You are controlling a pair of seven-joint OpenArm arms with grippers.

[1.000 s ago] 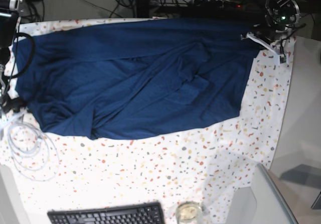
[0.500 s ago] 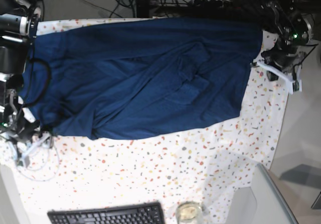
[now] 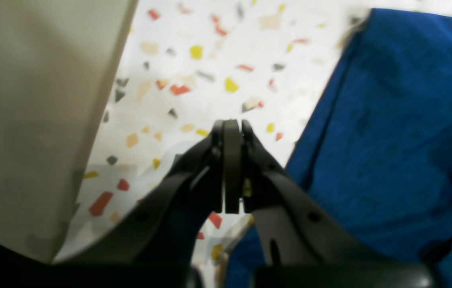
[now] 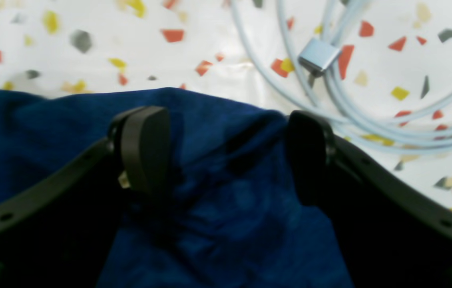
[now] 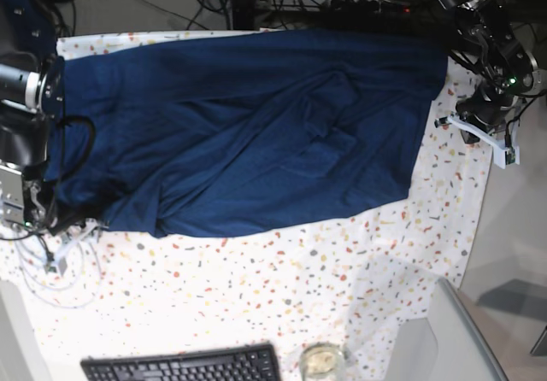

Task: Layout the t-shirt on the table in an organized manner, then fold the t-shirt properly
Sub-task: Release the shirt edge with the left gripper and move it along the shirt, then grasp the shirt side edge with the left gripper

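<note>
The navy t-shirt (image 5: 256, 125) lies spread but wrinkled over the back half of the speckled table (image 5: 299, 287). In the base view my right gripper (image 5: 68, 227) is at the shirt's lower left corner. The right wrist view shows my right gripper (image 4: 227, 152) open, its fingers (image 4: 146, 148) straddling a raised fold of the t-shirt (image 4: 226, 208) without pinching it. My left gripper (image 5: 468, 125) is beside the shirt's right edge. In the left wrist view my left gripper (image 3: 231, 132) is shut on nothing above bare table (image 3: 210, 60), with the t-shirt (image 3: 389, 120) just to its right.
A coiled white cable (image 4: 329, 100) lies on the table right beyond my right gripper, also seen as the cable (image 5: 51, 270) at the left edge. A black keyboard (image 5: 184, 366) and a glass jar (image 5: 320, 360) sit at the front edge. A grey panel (image 5: 453, 330) stands at front right.
Both arms have moved toward the front along the shirt's side edges. The left gripper has left the shirt's back right corner. The shirt's left edge is now covered by the right arm.
</note>
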